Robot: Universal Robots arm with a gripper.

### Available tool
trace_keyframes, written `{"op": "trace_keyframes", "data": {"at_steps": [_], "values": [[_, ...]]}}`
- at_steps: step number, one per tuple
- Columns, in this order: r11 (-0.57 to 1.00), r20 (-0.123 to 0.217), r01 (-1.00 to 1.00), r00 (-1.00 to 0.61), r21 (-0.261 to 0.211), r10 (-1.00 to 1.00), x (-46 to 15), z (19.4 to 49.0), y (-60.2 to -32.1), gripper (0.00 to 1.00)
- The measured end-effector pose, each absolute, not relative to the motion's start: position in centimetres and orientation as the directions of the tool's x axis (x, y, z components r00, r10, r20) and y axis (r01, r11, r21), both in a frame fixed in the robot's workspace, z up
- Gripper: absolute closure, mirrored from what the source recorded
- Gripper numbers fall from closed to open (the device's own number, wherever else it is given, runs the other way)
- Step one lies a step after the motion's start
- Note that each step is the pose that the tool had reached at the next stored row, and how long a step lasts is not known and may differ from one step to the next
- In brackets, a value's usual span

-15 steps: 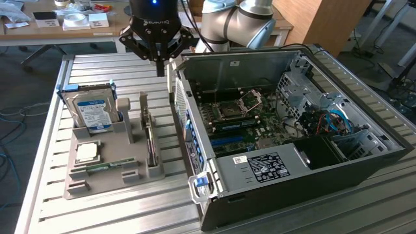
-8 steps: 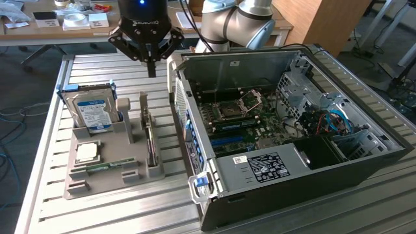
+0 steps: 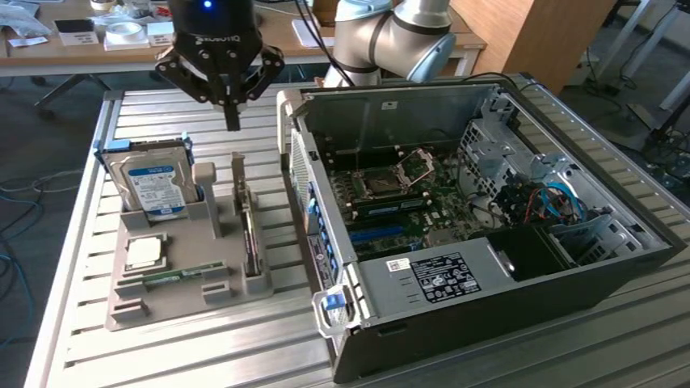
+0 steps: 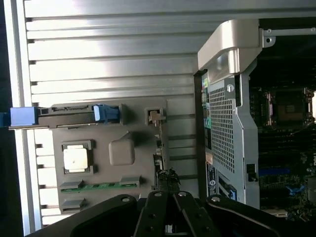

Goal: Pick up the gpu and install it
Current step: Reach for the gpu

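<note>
The gpu (image 3: 250,234) is a thin dark card standing on edge in a slot of the grey holder tray (image 3: 183,311), on the side nearest the computer case. From the wrist view it appears edge-on as a narrow dark strip (image 4: 159,148). My gripper (image 3: 232,123) hangs above the far end of the tray, a clear gap over the card, its fingers shut together with nothing between them. In the wrist view the gripper (image 4: 168,195) lines up over one end of the card. The open computer case (image 3: 603,267) lies on its side beside the tray, motherboard (image 3: 399,202) exposed.
A blue-labelled hard drive (image 3: 157,182) stands upright in the tray at the exterior view's left. A processor chip (image 3: 145,252) and a green RAM stick (image 3: 173,275) lie in the tray. Everything rests on a slatted metal table (image 3: 216,356). A cluttered desk (image 3: 108,36) stands behind.
</note>
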State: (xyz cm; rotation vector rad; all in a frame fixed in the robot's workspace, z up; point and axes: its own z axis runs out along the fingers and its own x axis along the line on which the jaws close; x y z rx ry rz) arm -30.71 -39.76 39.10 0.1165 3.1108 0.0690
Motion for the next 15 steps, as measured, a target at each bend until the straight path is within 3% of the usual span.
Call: {"op": "trace_keyframes", "data": {"at_steps": [15], "values": [[0.996,-0.026,0.074,-0.997,0.045,0.075,-31.0,39.1,-41.5,0.89]]}}
